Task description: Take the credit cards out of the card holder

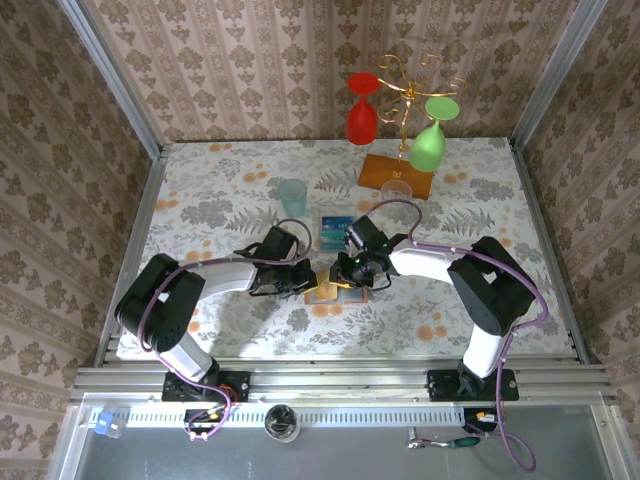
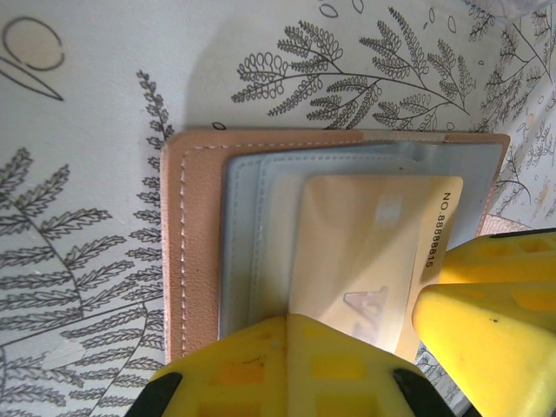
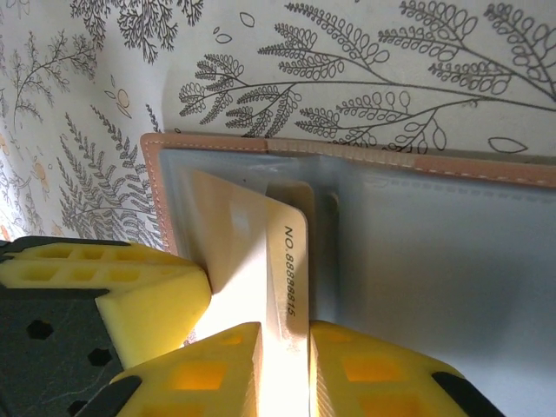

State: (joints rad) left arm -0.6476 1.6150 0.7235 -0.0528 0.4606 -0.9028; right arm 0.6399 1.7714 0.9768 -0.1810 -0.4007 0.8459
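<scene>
Centrally, the card holder (image 2: 195, 287) lies on floral tablecloth (image 1: 220, 200), wallpapered walls (image 1: 250, 70) around.

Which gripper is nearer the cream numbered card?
Right. The right gripper has fingers flanking the cream numbered plastic card; the left gripper, shut, rests on the tan stitched card holder beside it.

Left arm (image 1: 222, 275): white shell links, black joints.
Right arm (image 1: 425, 262): same white and black.
Cables (image 1: 396, 203): purple, looping.
Fingers (image 2: 261, 365): yellow moulded pads, square recesses, black backing.
Bases (image 1: 205, 385): black.
</scene>
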